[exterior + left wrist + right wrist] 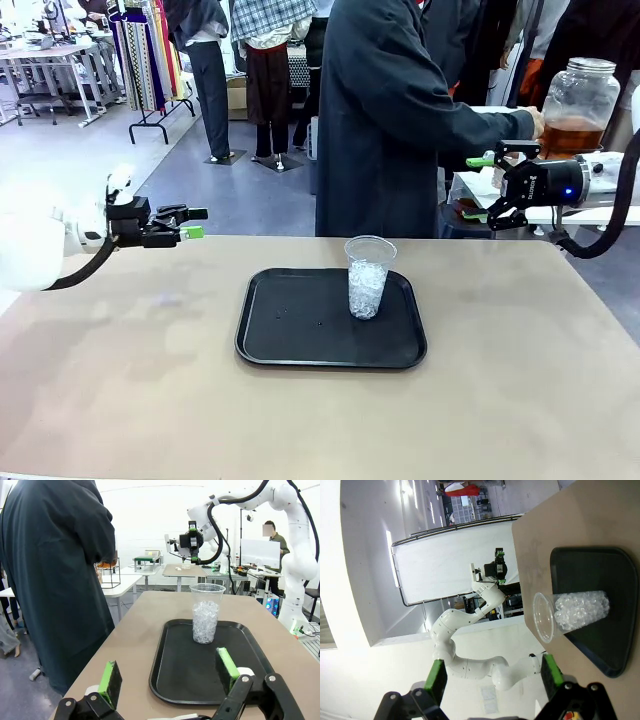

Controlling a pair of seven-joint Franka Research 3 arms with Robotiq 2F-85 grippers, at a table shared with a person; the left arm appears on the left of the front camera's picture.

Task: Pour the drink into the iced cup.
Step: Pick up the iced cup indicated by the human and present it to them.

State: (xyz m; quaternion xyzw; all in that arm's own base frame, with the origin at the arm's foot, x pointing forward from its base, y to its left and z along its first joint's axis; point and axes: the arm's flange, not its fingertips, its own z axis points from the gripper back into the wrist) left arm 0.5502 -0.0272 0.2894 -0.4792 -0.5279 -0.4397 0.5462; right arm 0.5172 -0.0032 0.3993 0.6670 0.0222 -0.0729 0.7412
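Observation:
A clear plastic cup (367, 277) holding white ice stands upright on the right half of a black tray (300, 325) at the table's middle. The amber-brown drink (568, 137) fills the bottom of a large lidded glass jar (580, 100) on a side table at the far right, and a person's hand (536, 122) rests on that jar. My left gripper (192, 223) hovers open above the table's far left edge, pointing at the cup (205, 613). At the far right my right gripper (488, 186) hangs open near the jar, well off the cup (576, 612).
A person in a long dark coat (385, 120) stands at the far side behind the tray (185, 667), turned toward the jar. The tan table (120, 390) is bare around the tray (615, 575). White side tables (120, 585) stand beyond the table.

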